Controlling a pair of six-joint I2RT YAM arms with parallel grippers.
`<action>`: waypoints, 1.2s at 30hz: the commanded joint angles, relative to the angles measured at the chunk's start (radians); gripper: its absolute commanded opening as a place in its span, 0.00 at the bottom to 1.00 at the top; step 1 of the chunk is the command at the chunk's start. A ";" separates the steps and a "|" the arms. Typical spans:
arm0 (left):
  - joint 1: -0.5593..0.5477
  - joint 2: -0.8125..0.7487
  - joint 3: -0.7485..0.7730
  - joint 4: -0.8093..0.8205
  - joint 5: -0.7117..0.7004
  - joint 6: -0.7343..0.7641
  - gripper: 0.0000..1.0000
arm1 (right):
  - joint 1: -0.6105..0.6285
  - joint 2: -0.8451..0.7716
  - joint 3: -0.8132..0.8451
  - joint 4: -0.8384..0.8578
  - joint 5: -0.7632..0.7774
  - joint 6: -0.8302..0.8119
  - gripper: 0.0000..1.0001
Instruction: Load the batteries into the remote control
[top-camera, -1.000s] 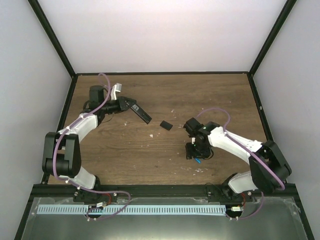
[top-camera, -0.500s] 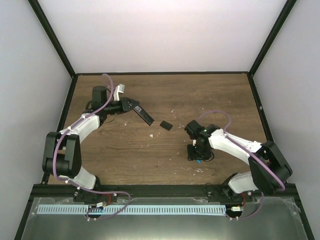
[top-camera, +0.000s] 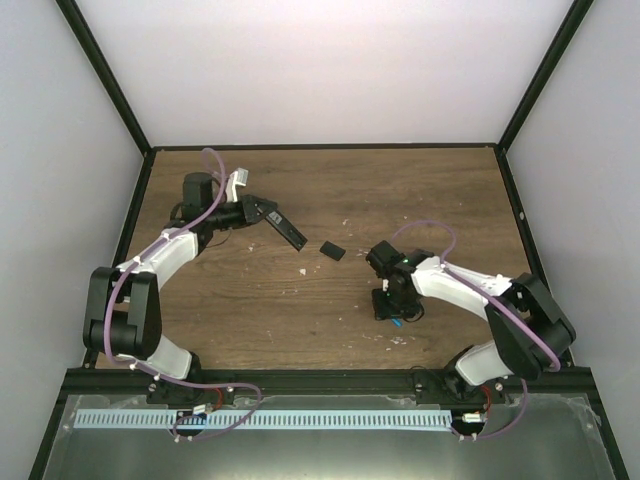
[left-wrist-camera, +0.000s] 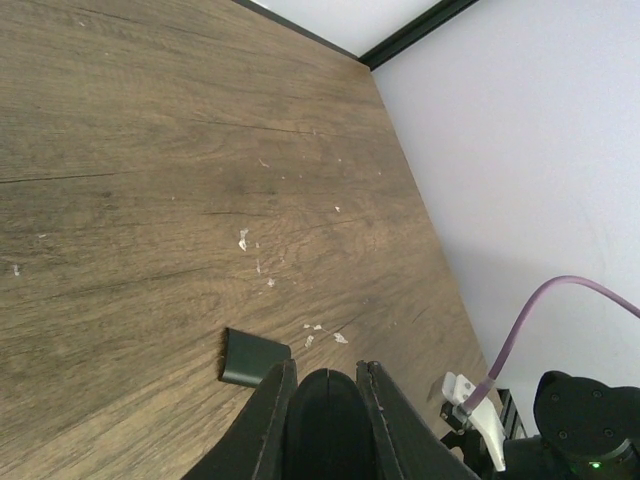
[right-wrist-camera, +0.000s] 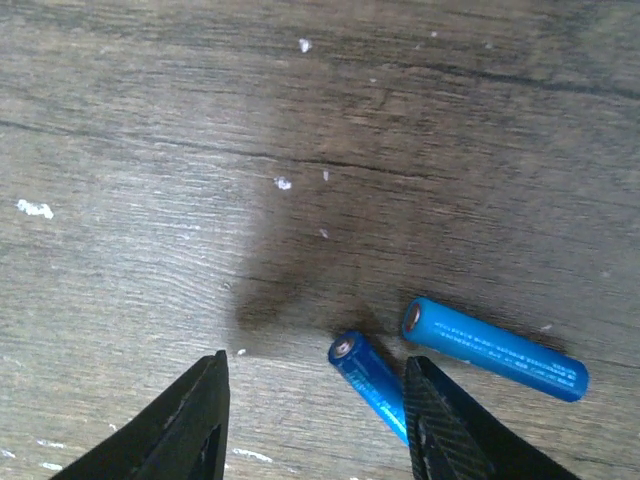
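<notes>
My left gripper is shut on the remote control, a slim black bar held above the table and pointing toward the middle. In the left wrist view the remote's black body fills the gap of the left gripper. Two blue batteries lie on the wood under my right gripper. One battery lies between the open fingers of the right gripper, against the right finger. The other battery lies just outside that finger.
A small black cover piece lies flat on the table between the two arms, also seen just past the left fingers. White flecks are scattered over the wood. Black frame posts and pale walls bound the table.
The right gripper's jaws have narrowed around the nearer battery and the gripper has sunk slightly. The left arm with the remote has barely shifted.
</notes>
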 joint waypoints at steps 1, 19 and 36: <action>-0.005 -0.021 0.001 0.009 -0.001 -0.004 0.00 | -0.004 0.014 -0.010 0.023 0.012 -0.009 0.42; -0.004 -0.018 0.003 0.000 -0.002 0.003 0.00 | -0.004 0.047 -0.012 0.029 -0.011 -0.013 0.21; -0.003 -0.034 -0.007 0.001 -0.019 0.017 0.00 | -0.004 0.169 0.159 0.104 -0.024 -0.113 0.01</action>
